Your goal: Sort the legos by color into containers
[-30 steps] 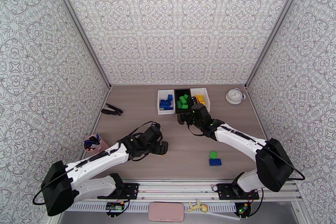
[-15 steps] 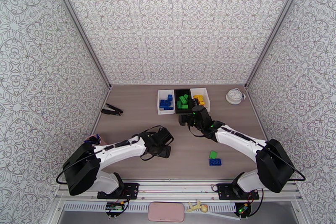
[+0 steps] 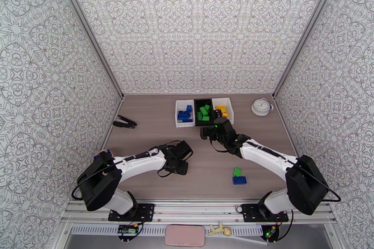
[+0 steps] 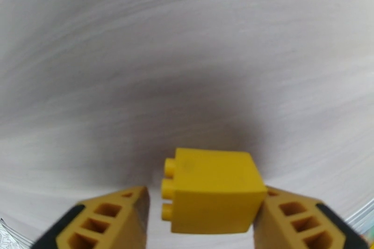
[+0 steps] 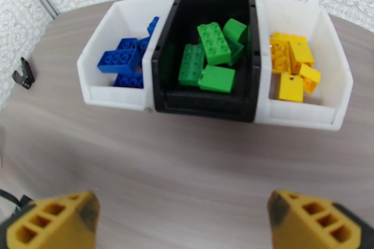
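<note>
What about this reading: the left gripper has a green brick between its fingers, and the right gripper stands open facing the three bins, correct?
Not green: the left wrist view shows a yellow brick between the fingers of the left gripper. The rest holds: the right gripper stands open facing the three bins.

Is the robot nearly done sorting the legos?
Nearly. Done: blue bricks lie in the left white bin, green bricks in the black bin, yellow bricks in the right white bin. In hand: a yellow brick sits between the fingers of the left hand, with a small gap on one side. Left: that brick, plus a green brick and a blue brick on the table. The right hand is open and empty.
</note>
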Controlling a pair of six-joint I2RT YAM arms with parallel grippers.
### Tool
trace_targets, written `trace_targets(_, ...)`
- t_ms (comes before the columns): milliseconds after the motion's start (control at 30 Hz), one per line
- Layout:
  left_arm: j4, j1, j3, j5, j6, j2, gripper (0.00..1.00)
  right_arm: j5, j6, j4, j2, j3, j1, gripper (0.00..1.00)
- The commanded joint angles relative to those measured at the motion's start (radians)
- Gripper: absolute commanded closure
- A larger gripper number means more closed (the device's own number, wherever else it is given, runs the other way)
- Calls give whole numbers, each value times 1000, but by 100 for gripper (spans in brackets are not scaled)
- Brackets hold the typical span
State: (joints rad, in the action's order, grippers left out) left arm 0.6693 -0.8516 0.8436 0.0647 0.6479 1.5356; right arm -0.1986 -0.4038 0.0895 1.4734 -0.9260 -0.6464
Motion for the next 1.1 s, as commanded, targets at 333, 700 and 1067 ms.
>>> trace_targets(333,-17,10,23,29,-24,-47,59,-68,18,86,-79,13,4,1)
trace_targets(700,-202,10,19,31,-165,-206,60,-97,28,184,-303,102,4,0)
trace_targets(1067,-515,93,169,-32,-296,-105,60,-165,-26,295,-580,204,4,1)
